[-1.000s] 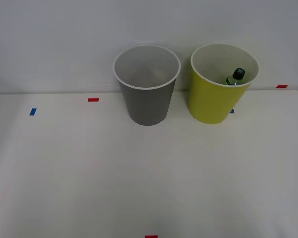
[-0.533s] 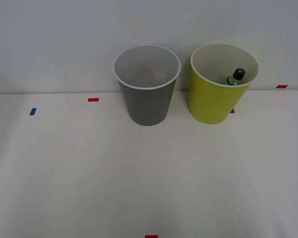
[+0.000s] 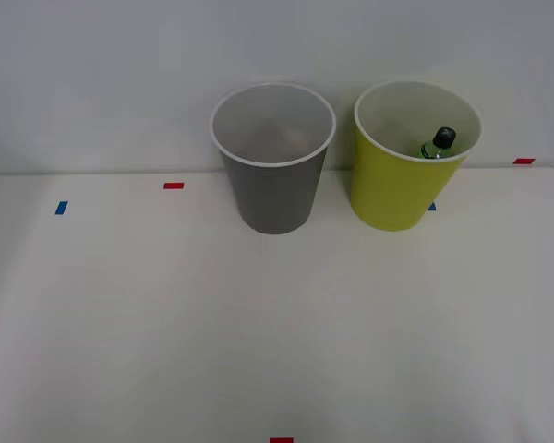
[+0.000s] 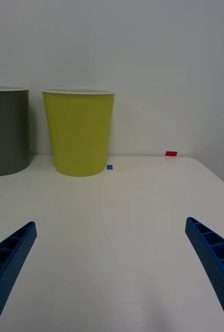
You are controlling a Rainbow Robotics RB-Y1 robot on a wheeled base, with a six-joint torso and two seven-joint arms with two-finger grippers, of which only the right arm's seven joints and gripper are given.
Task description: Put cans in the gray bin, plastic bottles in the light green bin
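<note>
The gray bin [image 3: 273, 175] stands at the back of the white table, with the light green bin [image 3: 406, 175] to its right. A dark green plastic bottle [image 3: 439, 144] with a black cap pokes up inside the light green bin. From the right wrist view, the light green bin [image 4: 80, 132] and the gray bin [image 4: 6, 132] stand well ahead of my right gripper [image 4: 112, 264]. Its blue ribbed fingers [image 4: 210, 259] are spread wide with nothing between them. No cans are in view.
Small red tape marks [image 3: 174, 185] and blue tape marks [image 3: 61, 208] dot the white table [image 3: 277, 332]. A plain pale wall rises right behind the bins. The table's right edge [image 4: 215, 179] runs near the light green bin.
</note>
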